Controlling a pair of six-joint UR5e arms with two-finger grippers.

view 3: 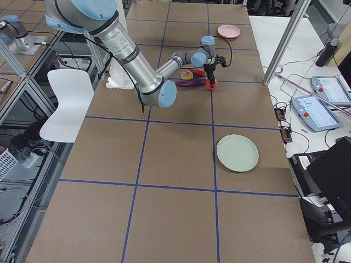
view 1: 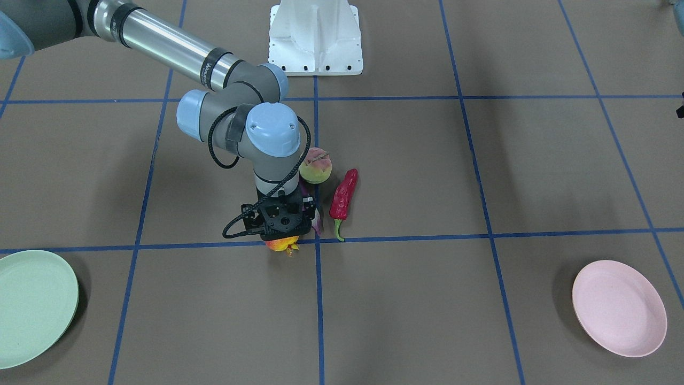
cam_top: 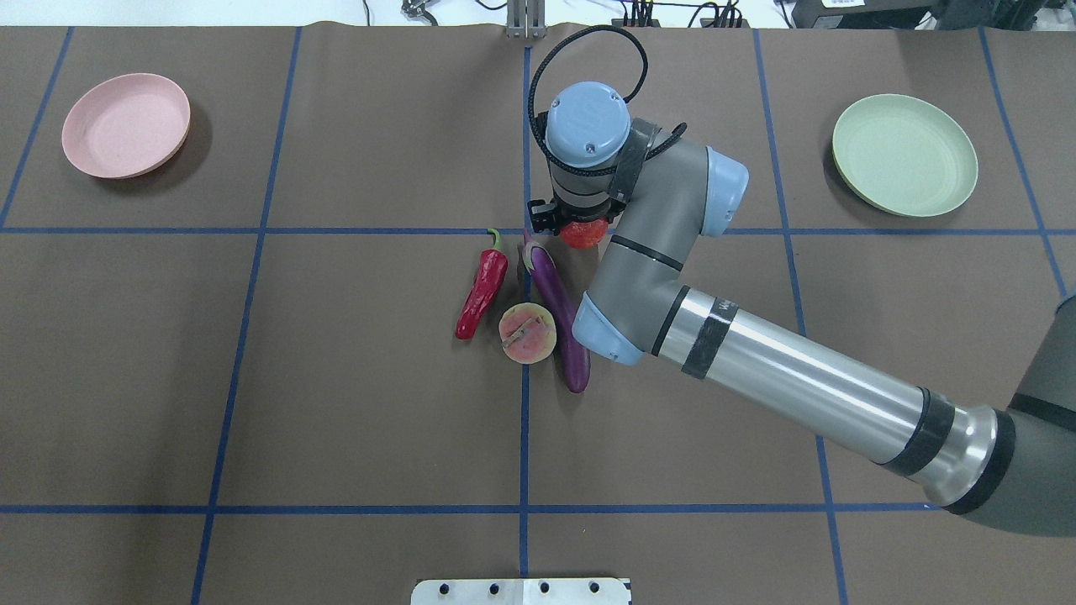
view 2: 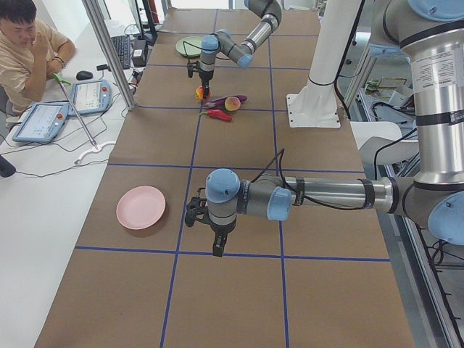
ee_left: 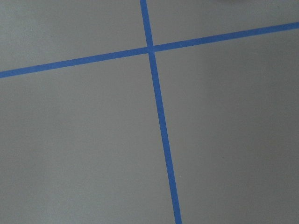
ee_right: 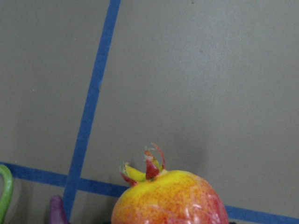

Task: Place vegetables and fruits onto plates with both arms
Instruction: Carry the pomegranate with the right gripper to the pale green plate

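Pomegranate [ee_right: 170, 198] glossy, red-speckled yellow, small crown; directly under right gripper [view 1: 281, 235]; its grip cannot be told; left gripper [view 2: 217, 249] empty, whether open cannot be told.

The right arm [cam_top: 656, 252] hangs over the pomegranate [cam_top: 582, 234] and covers the right side of the eggplant [cam_top: 555, 286]. The peach [cam_top: 527, 333] touches the eggplant on its left; the chili [cam_top: 482, 286] lies just beside. Left of the chili, bare table [cam_top: 336, 336] reaches to the pink plate [cam_top: 126, 124]; the green plate [cam_top: 904, 154] stands far right, well apart.
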